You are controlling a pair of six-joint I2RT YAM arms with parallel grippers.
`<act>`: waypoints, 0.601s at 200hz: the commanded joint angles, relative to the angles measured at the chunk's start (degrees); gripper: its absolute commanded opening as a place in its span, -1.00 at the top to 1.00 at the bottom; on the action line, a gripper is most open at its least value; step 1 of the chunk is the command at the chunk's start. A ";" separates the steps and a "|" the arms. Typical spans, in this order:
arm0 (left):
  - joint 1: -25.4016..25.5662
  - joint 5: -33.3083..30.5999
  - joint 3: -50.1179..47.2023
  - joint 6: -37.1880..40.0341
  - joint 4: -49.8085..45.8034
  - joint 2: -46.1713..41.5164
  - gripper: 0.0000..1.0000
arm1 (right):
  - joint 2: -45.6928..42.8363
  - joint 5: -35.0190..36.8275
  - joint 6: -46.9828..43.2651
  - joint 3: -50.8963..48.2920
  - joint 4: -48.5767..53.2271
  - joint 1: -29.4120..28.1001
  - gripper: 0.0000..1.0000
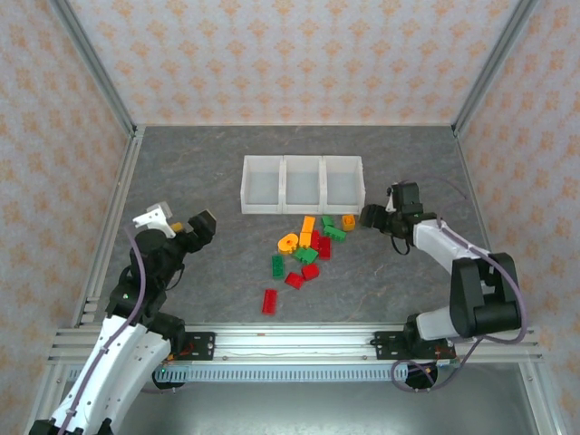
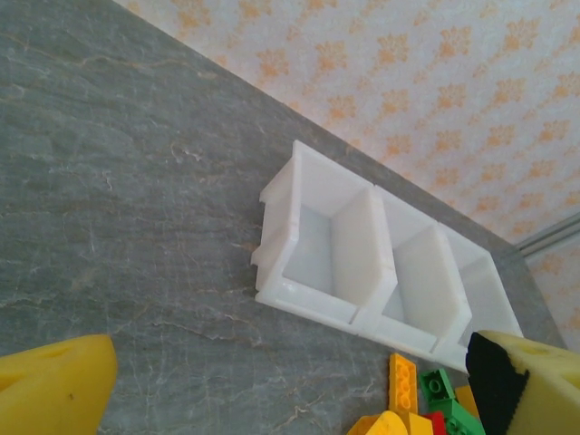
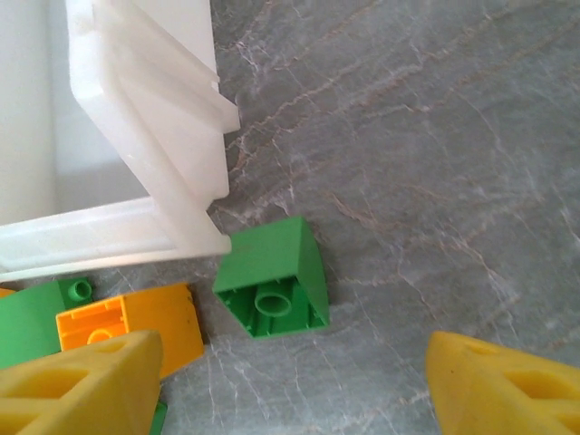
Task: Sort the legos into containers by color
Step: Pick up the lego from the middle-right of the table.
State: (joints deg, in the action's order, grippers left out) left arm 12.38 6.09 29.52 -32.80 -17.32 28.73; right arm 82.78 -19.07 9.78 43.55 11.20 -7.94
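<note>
Overhead, a grey marbled desk (image 1: pixel 181 172) is carrying a row of three white containers (image 1: pixel 283 186), joined side by side near its middle. The legos (image 1: pixel 306 249) are lying loose on the desk just in front of the containers, a scatter of red, green and orange pieces. One red lego (image 1: pixel 269 301) is sitting a little apart, nearest the arms. The left gripper (image 1: pixel 198 226) is hanging well to the left of the scatter, and its opening is too small to judge from up here. The right gripper (image 1: pixel 370 217) is reaching in from the right, just beside the scatter's right edge and near the front corner of the right-hand container.

From the left wrist, the left gripper (image 2: pixel 290 372) is standing wide open with nothing between its yellow fingers (image 2: pixel 54 385), which are showing at the bottom corners. The containers (image 2: pixel 308 301) are running diagonally across the desk ahead. A few legos (image 2: pixel 404 381) are peeking in at the bottom edge, just in front of them.

From the right wrist, the right gripper (image 3: pixel 292 353) is also spread wide and holding nothing. A green lego (image 3: pixel 272 272) is lying on the desk just ahead of the gap, tipped so its hollow underside is facing the camera. It is sitting just beside the corner of the containers (image 3: pixel 154 181). An orange lego (image 3: pixel 136 322) is lying to its left, and a second green lego (image 3: pixel 36 317) is lying at the frame's left edge.
</note>
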 commanded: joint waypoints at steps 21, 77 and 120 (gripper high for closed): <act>0.32 2.04 3.85 6.15 -2.63 2.10 -0.98 | 4.76 2.59 -2.86 4.14 2.43 -1.86 -0.45; 0.39 3.88 0.98 6.08 0.80 3.20 -0.98 | 8.37 3.38 -2.98 5.91 2.32 -2.14 -0.41; 0.44 4.02 0.89 5.77 0.88 3.45 -0.98 | 10.96 4.10 -2.49 7.66 3.18 -2.17 -0.23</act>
State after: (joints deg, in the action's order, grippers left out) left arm 12.38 9.30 31.31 -27.99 -17.96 32.56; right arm 92.03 -17.34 7.62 49.17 12.47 -9.78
